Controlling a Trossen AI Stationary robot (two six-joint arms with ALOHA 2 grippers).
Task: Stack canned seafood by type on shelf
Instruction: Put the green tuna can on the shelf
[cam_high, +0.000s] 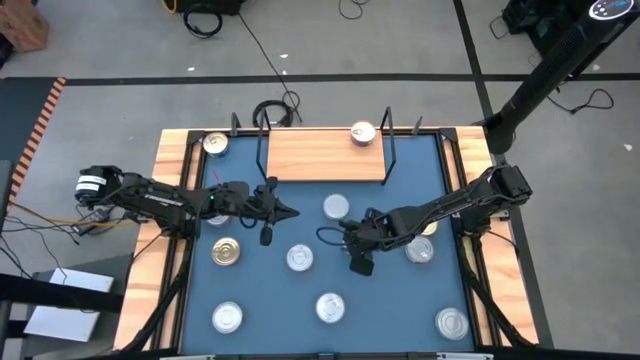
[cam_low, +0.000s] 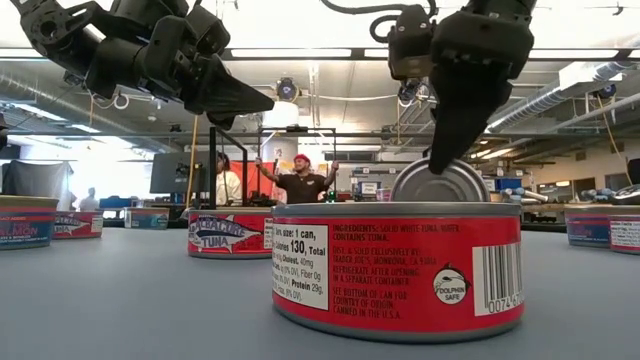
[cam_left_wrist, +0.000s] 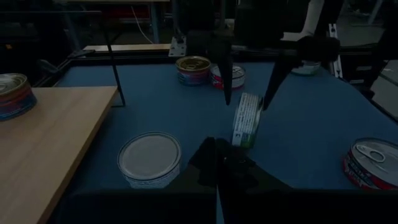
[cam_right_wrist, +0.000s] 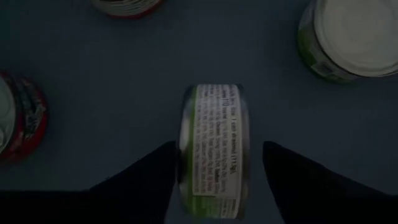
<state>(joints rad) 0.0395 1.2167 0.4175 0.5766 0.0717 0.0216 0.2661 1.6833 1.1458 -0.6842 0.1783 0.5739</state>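
Right gripper: the right gripper (cam_right_wrist: 214, 180) hangs over the middle of the blue desk (cam_high: 380, 310), its two dark fingers (cam_right_wrist: 140, 177) spread wide on either side of a can standing on its edge; a narrow gap shows on each side, so no firm hold can be seen.
Can on edge: the green-labelled can (cam_right_wrist: 211, 149) stands on its rim with the printed side label facing up, between the right gripper's fingers; in the left wrist view it shows side-on under that gripper.
Left gripper: the left gripper (cam_high: 283, 210) is closed and holds nothing, hovering above the desk just in front of the shelf, left of the centre.
Silver-lidded can: a can with a plain silver lid (cam_left_wrist: 149, 158) stands upright near the left gripper, beside the shelf's front edge.
Shelf: the light wooden shelf (cam_high: 320, 155) lies at the far side of the desk with black wire uprights (cam_high: 262, 150) at its ends.
Can on shelf: one gold-lidded can (cam_high: 363, 133) stands on the shelf near its right end.
Corner can: another gold-lidded can (cam_high: 215, 144) stands on the desk just left of the shelf.
Loose cans: more upright cans are scattered over the desk, among them a gold-lidded one (cam_high: 226, 252) at left and silver-lidded ones (cam_high: 331, 307) towards the front.
Red tuna can: a red-labelled tuna can (cam_low: 398, 265) stands closest in the low view.
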